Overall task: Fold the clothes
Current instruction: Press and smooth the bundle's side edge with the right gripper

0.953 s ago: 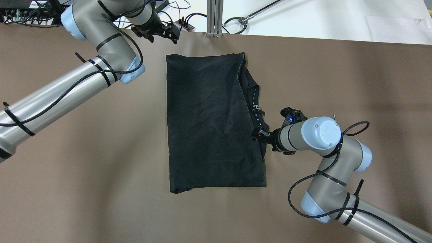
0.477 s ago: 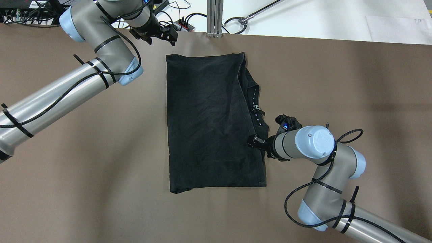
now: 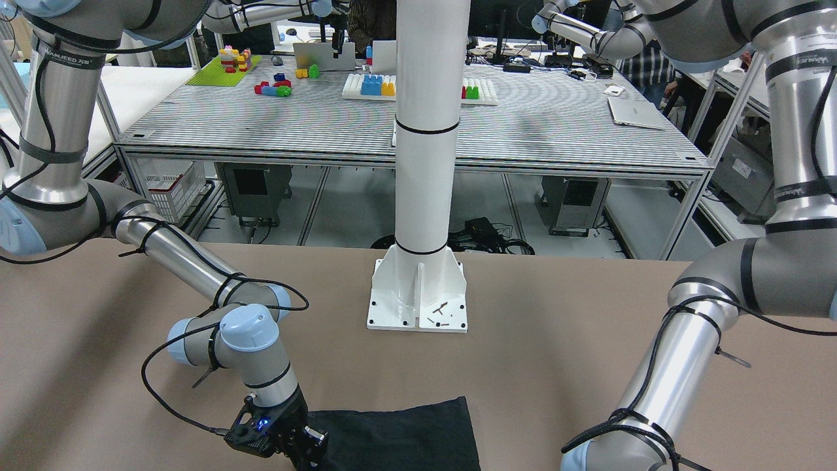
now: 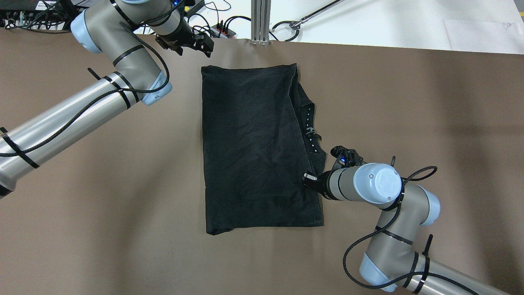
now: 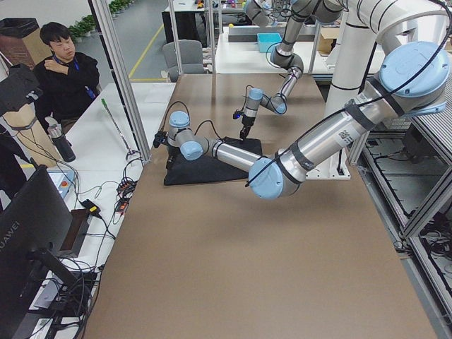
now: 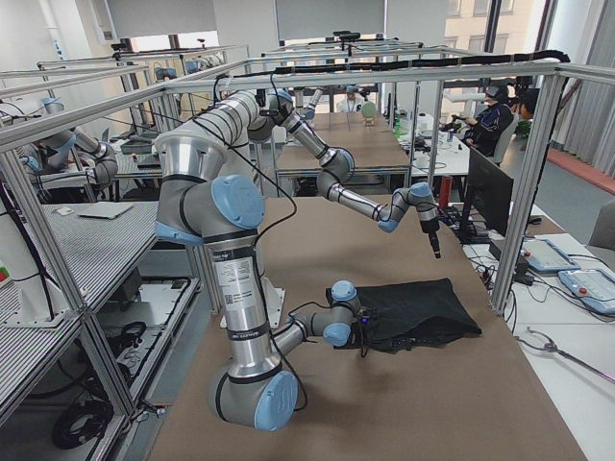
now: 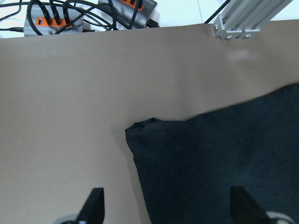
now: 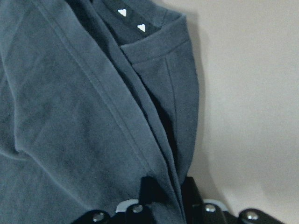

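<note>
A brown table [image 4: 409, 102] fronts a striped workbench [image 3: 556, 131] strewn with toy blocks [image 3: 371, 85]

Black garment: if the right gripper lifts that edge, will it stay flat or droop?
Likely floppy: the garment lies creased and folded in soft layers, so it should droop from the right gripper. Probably light; the thin layers may slip apart.

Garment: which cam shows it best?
Overhead exterior: the garment lies almost whole in frame. Front-facing cuts it at the bottom edge, side views show it small and oblique, wrist cams catch only a corner or fold.
</note>
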